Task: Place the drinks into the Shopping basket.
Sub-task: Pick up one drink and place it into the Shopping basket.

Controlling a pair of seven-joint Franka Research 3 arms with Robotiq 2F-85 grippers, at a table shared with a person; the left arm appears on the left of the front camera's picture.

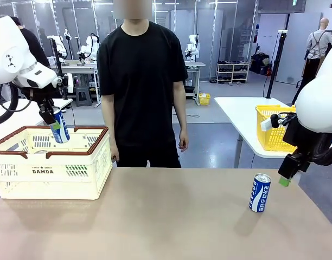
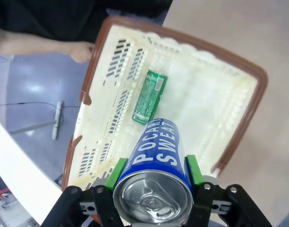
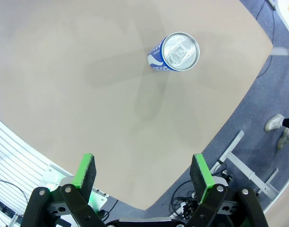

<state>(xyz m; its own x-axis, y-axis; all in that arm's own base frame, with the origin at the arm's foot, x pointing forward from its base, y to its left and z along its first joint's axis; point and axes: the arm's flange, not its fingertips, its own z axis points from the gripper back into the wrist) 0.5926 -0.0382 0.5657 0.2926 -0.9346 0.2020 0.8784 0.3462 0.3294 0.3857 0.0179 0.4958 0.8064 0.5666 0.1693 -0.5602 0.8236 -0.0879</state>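
The left arm's fingers (image 2: 192, 169) are clamped on a blue-and-white cylindrical drink can (image 2: 156, 142). Their green pads press its sides around the middle of its height, so the can hangs bottom-down and a little tilted over the big cream-white slotted plastic shopping basket (image 1: 52, 170) with the reddish-brown rim. From here its lower end looks about level with that rim, near the basket's far left corner and clear of the walls. Holding it around mid-body leaves the rest free to go down between the walls.

A green drink can with white markings (image 2: 150, 97) already lies on its side on the basket's floor, close to one long wall. I can't tell whether the held can hangs right over it or just beside it, so the drop may need care.

Well apart from the basket, toward the other end of the light-brown counter (image 1: 166, 216), a second blue-and-white can (image 1: 260, 193) stands upright and alone. The right arm's fingers (image 3: 85, 170) are spread wide and empty, hanging just past that can on the side away from the basket. I'd guess it goes next.

A person in a black shirt (image 1: 141, 81) stands across the counter, just beyond the basket's right end, arms down.
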